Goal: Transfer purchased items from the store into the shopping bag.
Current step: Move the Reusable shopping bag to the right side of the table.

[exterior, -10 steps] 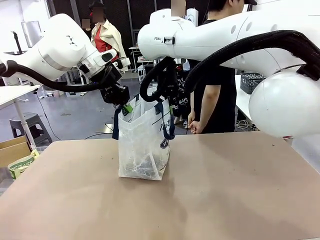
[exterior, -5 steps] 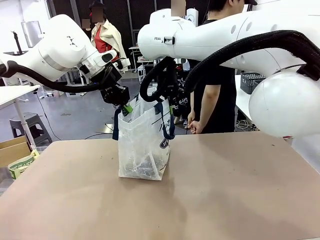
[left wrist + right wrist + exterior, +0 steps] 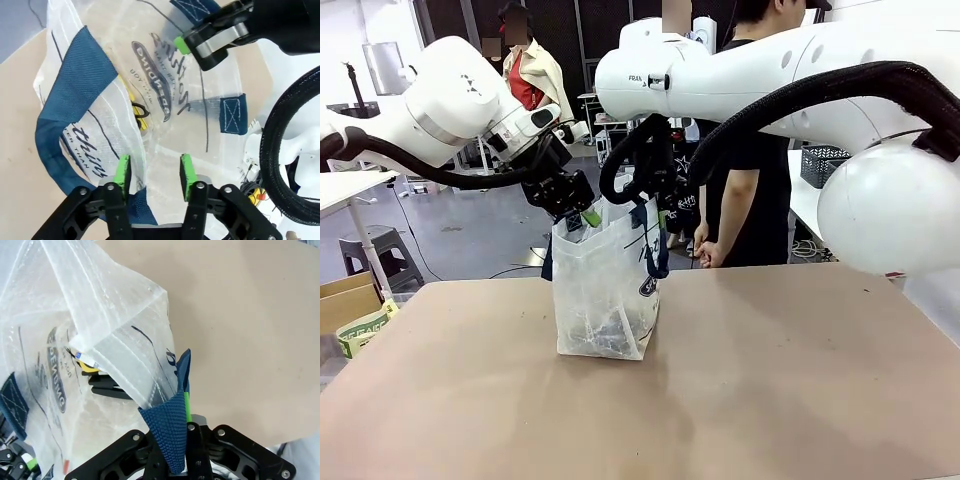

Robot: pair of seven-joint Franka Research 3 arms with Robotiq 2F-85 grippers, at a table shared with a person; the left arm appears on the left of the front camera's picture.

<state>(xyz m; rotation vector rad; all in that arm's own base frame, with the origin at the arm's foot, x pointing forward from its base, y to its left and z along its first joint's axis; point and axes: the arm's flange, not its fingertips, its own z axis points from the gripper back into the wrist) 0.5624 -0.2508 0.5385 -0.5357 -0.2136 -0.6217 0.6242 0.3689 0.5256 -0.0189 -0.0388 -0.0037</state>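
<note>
Standing mid-table, the flimsy, crinkly shopping bag [image 3: 607, 295] sags; the right gripper [image 3: 185, 427] clenches its navy strap [image 3: 172, 430] at 3 o'clock, the surest hold, while the left gripper [image 3: 151, 171] hangs released over the rim.

counter [image 3: 770, 380]: tan, bare surface
person [image 3: 752, 190]: dark top, standing at far side
stool [image 3: 380, 250]: grey, on floor far left
cardboard box [image 3: 345, 300]: left edge
</note>
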